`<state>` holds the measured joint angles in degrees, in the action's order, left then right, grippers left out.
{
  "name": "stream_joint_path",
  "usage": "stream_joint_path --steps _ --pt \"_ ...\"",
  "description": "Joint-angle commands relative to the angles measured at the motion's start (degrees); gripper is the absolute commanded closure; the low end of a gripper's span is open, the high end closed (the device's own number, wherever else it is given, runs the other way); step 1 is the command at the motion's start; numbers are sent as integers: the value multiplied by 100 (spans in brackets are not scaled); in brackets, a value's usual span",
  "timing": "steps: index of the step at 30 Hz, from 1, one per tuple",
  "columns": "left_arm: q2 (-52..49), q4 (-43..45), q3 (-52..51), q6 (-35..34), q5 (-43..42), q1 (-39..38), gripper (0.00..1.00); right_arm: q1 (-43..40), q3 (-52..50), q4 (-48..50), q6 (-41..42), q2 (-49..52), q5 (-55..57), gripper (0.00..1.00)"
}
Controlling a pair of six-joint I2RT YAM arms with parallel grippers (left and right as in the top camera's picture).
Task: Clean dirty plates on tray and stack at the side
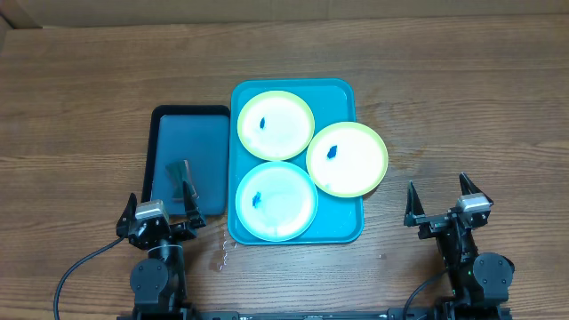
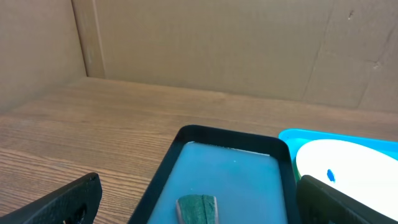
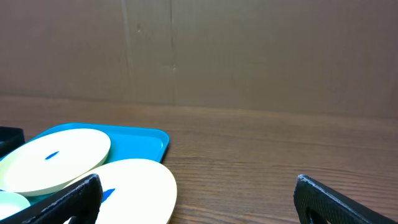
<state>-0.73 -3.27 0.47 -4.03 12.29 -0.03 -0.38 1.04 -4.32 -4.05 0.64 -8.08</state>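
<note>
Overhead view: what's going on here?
Nothing is being handled. The left gripper and right gripper sit open and empty on the robot's side of the table. The far plate, near plate and right plate, each with a blue smudge, lie on the turquoise tray; the right plate overhangs its right rim. A small green piece lies in the dark navy tray alongside. No plate is stacked at the side.

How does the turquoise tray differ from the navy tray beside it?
The turquoise tray is larger and bright; the navy tray is smaller and dark. The turquoise tray carries three plates, the navy tray only a small green object. Both are rectangular with rounded corners and raised rims.
</note>
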Motion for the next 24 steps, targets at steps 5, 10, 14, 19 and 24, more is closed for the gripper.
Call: stream_joint_path --steps 5,10,14,19,24 --pt "48 13 -20 127 96 -31 0 -22 -59 31 37 -48 35 0" --pt "48 13 -20 127 55 -31 0 -22 -59 31 37 -46 35 0" --pt "48 13 -20 127 57 -31 0 -22 -59 31 37 -48 35 0" --pt "48 -37 -20 -24 -531 -33 0 -22 -59 31 125 -46 -68 0" --pt "48 -61 -20 -24 -737 -33 0 -22 -59 79 116 -48 -94 0"
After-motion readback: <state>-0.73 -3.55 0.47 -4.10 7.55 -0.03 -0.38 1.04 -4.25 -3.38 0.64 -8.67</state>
